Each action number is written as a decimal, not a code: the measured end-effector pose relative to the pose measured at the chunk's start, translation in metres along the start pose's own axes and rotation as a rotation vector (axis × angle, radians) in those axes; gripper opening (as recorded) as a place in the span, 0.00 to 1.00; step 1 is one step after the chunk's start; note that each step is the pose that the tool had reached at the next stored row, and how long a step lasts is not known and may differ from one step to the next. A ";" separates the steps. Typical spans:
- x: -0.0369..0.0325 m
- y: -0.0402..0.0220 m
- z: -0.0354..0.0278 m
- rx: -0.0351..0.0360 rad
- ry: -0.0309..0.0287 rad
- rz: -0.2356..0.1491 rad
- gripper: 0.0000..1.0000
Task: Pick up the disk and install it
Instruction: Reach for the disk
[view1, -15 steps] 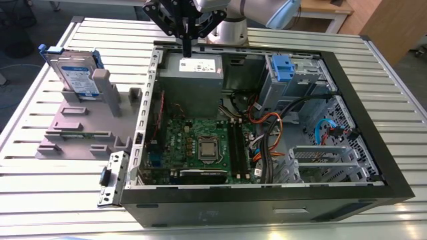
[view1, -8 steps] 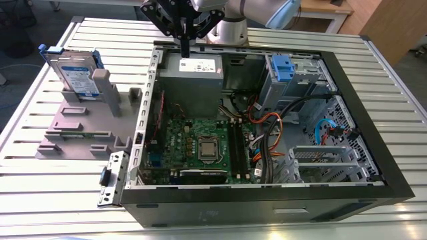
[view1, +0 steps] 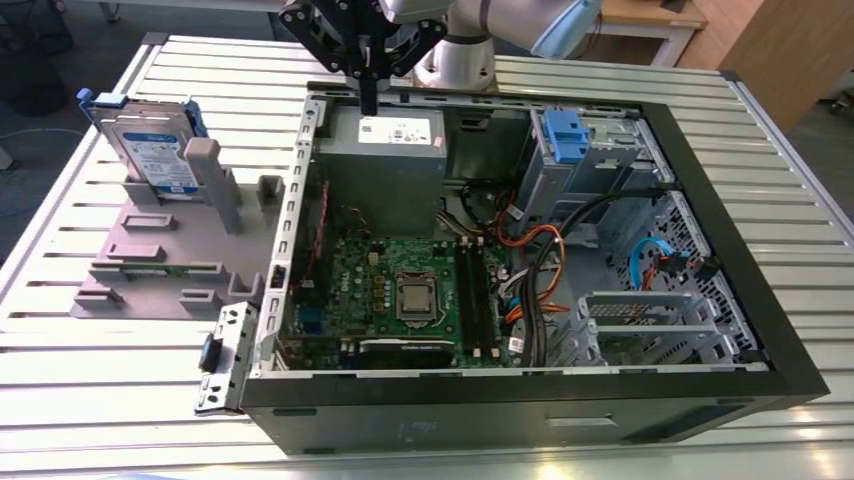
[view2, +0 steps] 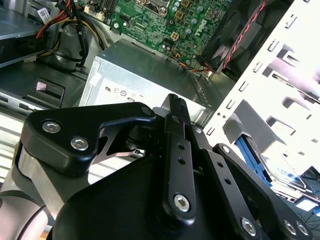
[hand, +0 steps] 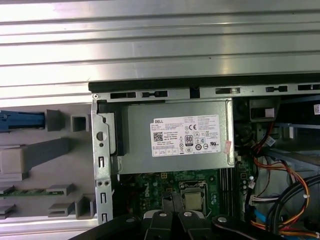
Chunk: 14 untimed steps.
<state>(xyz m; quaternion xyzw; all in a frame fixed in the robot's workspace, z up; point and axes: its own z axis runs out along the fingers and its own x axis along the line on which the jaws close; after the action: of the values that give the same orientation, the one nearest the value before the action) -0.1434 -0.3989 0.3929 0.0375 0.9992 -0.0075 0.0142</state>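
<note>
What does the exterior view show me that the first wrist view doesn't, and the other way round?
Exterior view: the disk's labelled face, upright in the stand, the arm, and the case's front. First wrist view: the power supply's label straight from above. Both: the gripper, stand, power supply and motherboard.

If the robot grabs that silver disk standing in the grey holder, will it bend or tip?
The flat silver metal disk in its blue plastic bracket probably stays stiff, being metal. Standing on edge in the grey plastic stand, it could tip if nudged sideways.
</note>
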 end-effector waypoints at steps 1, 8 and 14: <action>0.0011 -0.0001 -0.0001 0.0023 -0.0001 0.000 0.11; 0.0148 -0.0011 0.0005 0.0172 -0.0013 -0.001 0.11; 0.0212 -0.0016 0.0006 0.0277 -0.0021 -0.001 0.11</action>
<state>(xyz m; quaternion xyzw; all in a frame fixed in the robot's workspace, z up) -0.1647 -0.3989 0.3918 0.0373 0.9990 -0.0214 0.0147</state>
